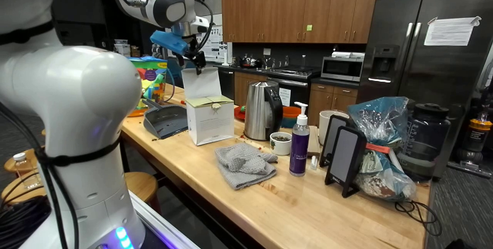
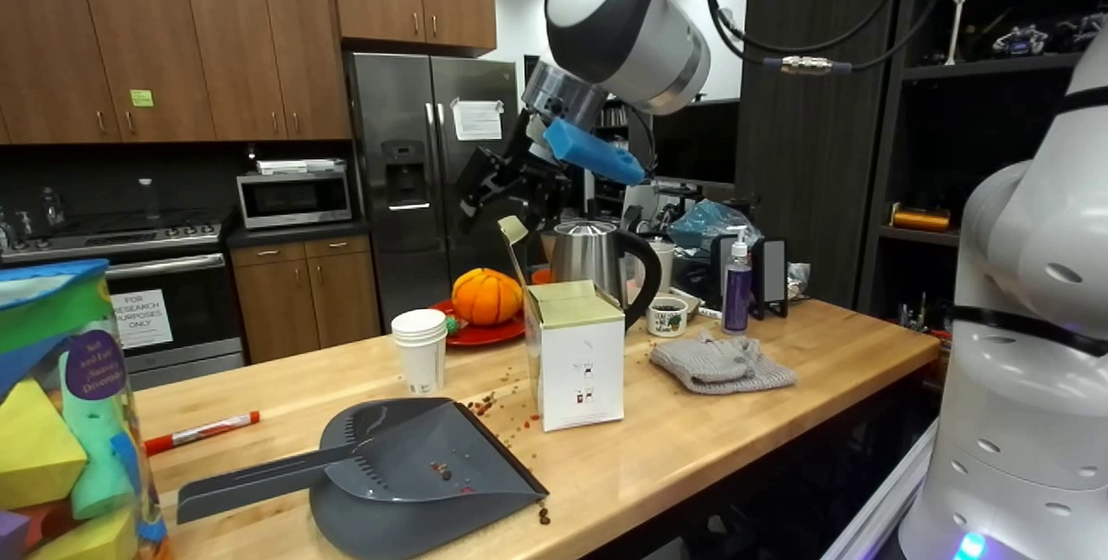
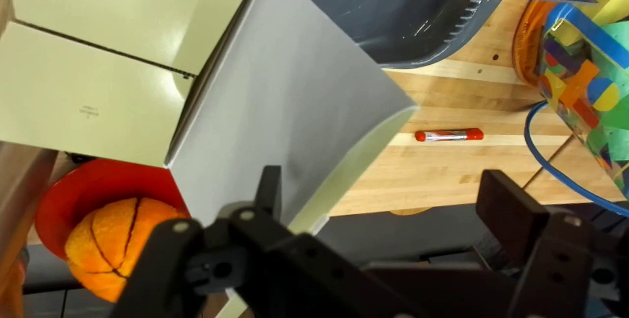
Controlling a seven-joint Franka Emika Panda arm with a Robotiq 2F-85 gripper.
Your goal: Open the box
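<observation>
White cardboard box (image 1: 211, 126), roughly cube-shaped, is seated on the pale wooden table (image 1: 308, 210) between the grey plastic dustpan (image 2: 389, 521) and the silvery steel kettle (image 1: 255, 110). Its white flap lid (image 1: 202, 82) is raised above flat, pale-green inner flaps (image 3: 98, 87). Near the lid's edge, the black two-fingered gripper (image 3: 383, 183) is spread wide; contact cannot be told.

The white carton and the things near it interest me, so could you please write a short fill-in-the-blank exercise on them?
On the white carton, the lid flap is not closed but ____.
The orange pumpkin sits on a plate coloured ____.
The steel kettle has a handle coloured ____.

Missing words: open; red; black.
</observation>
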